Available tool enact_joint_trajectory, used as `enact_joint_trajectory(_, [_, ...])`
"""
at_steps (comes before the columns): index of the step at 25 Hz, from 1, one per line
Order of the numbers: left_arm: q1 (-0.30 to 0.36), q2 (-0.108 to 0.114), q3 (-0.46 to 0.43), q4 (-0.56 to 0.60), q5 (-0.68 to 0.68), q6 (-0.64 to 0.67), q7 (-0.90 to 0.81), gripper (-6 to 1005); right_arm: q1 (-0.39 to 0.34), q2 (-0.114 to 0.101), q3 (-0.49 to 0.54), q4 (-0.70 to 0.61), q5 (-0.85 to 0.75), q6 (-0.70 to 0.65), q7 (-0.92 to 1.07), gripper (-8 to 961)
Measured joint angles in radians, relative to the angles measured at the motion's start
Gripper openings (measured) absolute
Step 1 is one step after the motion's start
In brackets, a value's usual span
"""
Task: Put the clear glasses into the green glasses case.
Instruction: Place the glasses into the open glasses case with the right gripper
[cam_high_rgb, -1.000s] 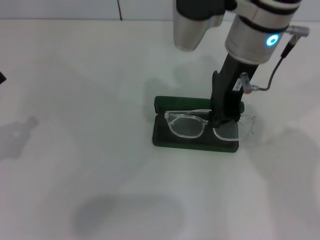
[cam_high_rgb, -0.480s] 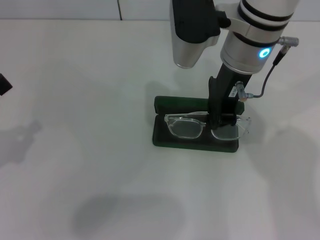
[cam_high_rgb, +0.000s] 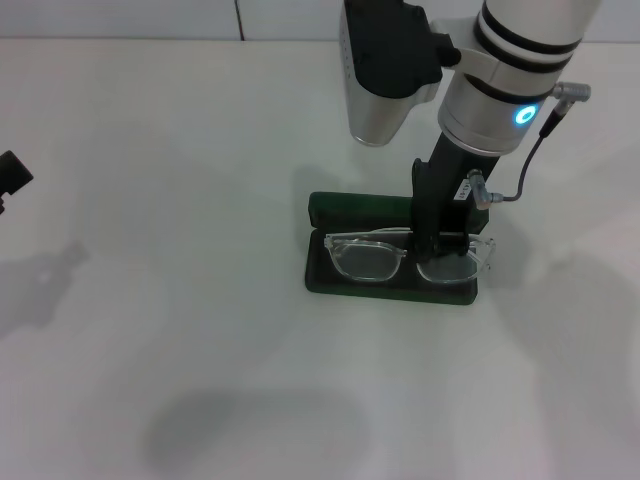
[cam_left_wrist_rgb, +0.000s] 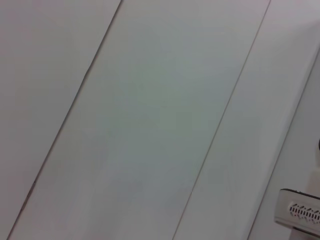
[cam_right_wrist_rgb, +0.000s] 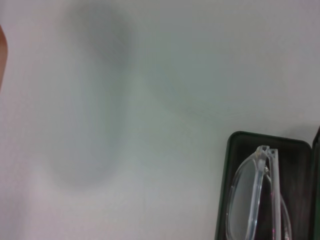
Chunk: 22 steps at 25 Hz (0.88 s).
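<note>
Clear plastic is what you are tracking: the clear glasses lie right of centre in the head frame, across the open tray of the green glasses case, whose raised lid stands along its far edge. The right-hand lens seems to reach the tray's right rim, so you cannot yet call them fully seated. In the right wrist picture one lens end of the clear glasses sits inside a rounded corner of the green glasses case.

Your right claw stands over the bridge, closed on the frame as far as the head view shows. By the look of it, the placing is nearly done; releasing, withdrawing and perhaps shutting the lid remain.

The white tabletop carries the case. Your left claw shows only at the left edge; you cannot tell its state.
</note>
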Motion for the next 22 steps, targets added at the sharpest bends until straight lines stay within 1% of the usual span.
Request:
enact_joint_trajectory(8, [0.003,-0.006,0.000,-0.001,0.000,-0.001,0.000,40,0.004,0.000,-0.001,0.022,0.000,0.019,-0.029,51])
enact_joint_trajectory(22, [-0.006,-0.006,0.000,-0.001,0.000,-0.006,0.000,39,0.008,0.000,-0.001,0.045,0.014,0.021,-0.057,55])
